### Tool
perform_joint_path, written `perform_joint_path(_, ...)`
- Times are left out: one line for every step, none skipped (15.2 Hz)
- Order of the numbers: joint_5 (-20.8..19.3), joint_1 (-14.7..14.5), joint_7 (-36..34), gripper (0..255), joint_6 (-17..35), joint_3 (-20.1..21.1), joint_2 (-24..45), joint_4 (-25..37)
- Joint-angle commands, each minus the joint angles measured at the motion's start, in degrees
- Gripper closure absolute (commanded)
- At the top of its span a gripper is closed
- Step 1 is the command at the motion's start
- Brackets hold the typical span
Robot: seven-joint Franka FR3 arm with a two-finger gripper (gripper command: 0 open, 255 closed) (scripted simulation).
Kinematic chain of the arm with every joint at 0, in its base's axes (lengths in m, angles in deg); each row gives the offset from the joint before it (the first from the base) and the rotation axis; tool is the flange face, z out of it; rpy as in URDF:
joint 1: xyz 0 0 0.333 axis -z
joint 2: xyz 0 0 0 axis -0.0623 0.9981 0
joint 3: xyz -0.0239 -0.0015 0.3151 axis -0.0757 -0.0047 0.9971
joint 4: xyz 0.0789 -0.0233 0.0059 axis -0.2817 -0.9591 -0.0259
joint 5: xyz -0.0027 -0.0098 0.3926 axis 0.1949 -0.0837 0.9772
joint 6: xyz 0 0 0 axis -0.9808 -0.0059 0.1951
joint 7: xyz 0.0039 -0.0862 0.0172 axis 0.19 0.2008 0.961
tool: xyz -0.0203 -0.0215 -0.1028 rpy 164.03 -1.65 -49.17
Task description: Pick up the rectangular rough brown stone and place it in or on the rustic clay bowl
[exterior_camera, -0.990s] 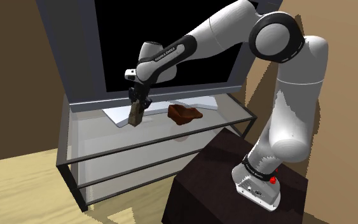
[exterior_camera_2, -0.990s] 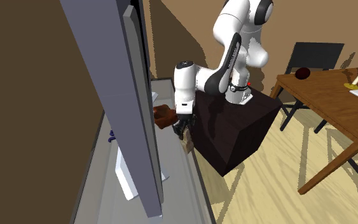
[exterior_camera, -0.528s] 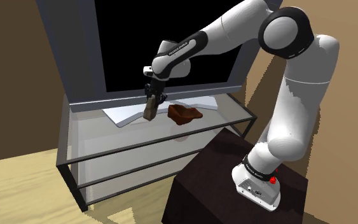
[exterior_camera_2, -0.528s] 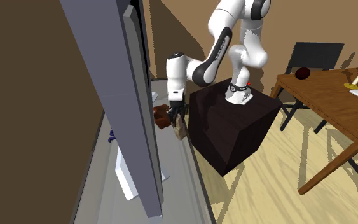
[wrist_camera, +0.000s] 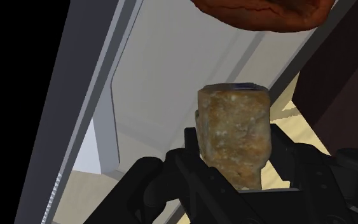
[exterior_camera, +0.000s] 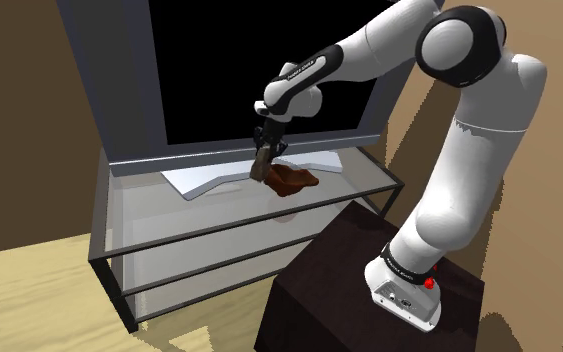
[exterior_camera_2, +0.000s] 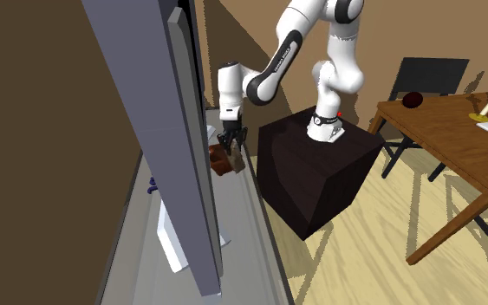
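My black gripper (exterior_camera: 263, 153) is shut on the rough brown stone (exterior_camera: 261, 165), which hangs from the fingers just above the glass top of the TV stand (exterior_camera: 159, 212). The reddish-brown clay bowl (exterior_camera: 291, 179) rests on that top, right beside the stone on the shoulder view's right. In the second exterior view the gripper (exterior_camera_2: 232, 151) holds the stone (exterior_camera_2: 235, 160) next to the bowl (exterior_camera_2: 221, 159). The wrist view has the mottled tan stone (wrist_camera: 234, 137) clasped between the gripper (wrist_camera: 234, 167) fingers, with the bowl's rim (wrist_camera: 260, 14) just ahead.
A large TV (exterior_camera: 259, 70) with a grey base (exterior_camera: 219, 176) stands on the glass stand behind the bowl. The dark box stand (exterior_camera: 369, 290) sits close to the TV stand. A wooden table (exterior_camera_2: 458, 147) and a dark chair (exterior_camera_2: 428, 82) are across the room.
The arm has carried the stone toward the shoulder view's right, from beside the TV base to right next to the bowl. The grip on the stone has held.
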Motion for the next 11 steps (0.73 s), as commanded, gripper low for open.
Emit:
perform_joint_path(0.4,1.9,3.2,255,-0.7,-1.0,-0.2,0.0)
perform_joint_path(0.6,2.8,4.6,255,-1.0,-1.5,-0.3,-0.1)
perform_joint_path(0.7,3.7,6.1,255,-1.4,-2.0,-0.3,-0.1)
perform_joint_path(0.9,4.5,7.5,255,-1.8,-2.5,-0.3,0.0)
perform_joint_path(1.0,5.4,8.9,255,-2.2,-3.0,-0.2,0.1)
perform_joint_path(1.1,6.3,10.4,255,-2.6,-3.5,-0.2,0.3)
perform_joint_path(1.2,7.2,11.8,255,-3.0,-4.0,0.0,0.6)
perform_joint_path(1.3,8.1,13.2,255,-3.5,-4.5,0.2,0.9)
perform_joint_path(1.4,9.0,14.6,255,-3.9,-5.0,0.4,1.3)
perform_joint_path(1.6,9.9,15.9,255,-4.4,-5.5,0.7,1.8)
perform_joint_path(1.7,10.8,17.3,255,-4.9,-6.0,1.0,2.4)
